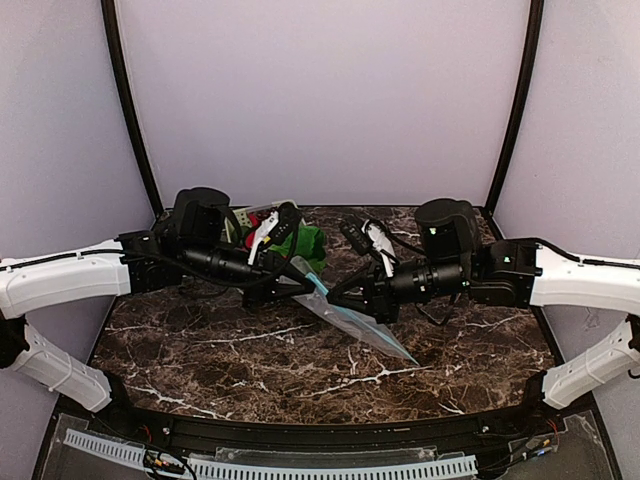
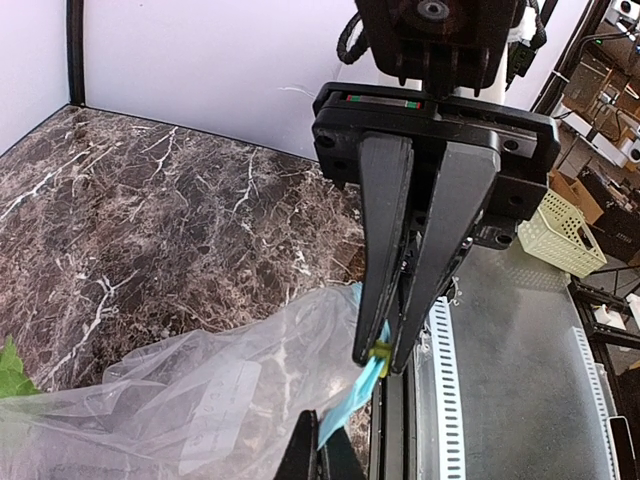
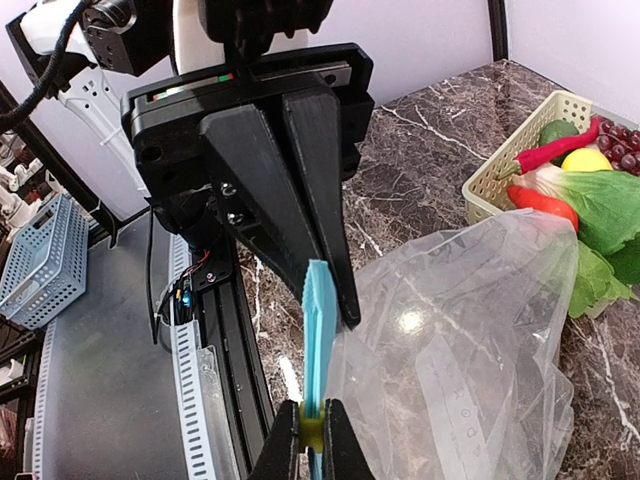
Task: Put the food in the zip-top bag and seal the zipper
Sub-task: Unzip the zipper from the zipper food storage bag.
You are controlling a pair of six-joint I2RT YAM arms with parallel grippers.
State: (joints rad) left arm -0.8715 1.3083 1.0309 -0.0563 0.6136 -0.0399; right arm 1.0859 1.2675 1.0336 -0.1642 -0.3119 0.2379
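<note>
No legible txt; label patch [image 2: 225,400] on zip-top bag [image 2: 140,385] too faint to read.

- Top view: high above the near edge, looking down over the whole surface [image 1: 200,355].
- Wrist views: close, facing each other, sharing the zipper [image 2: 352,405].

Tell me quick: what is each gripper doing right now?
Left gripper: closed, fingers pinching the light blue zipper strip.
Right gripper: closed on the yellowish slider tab of that strip.
</note>
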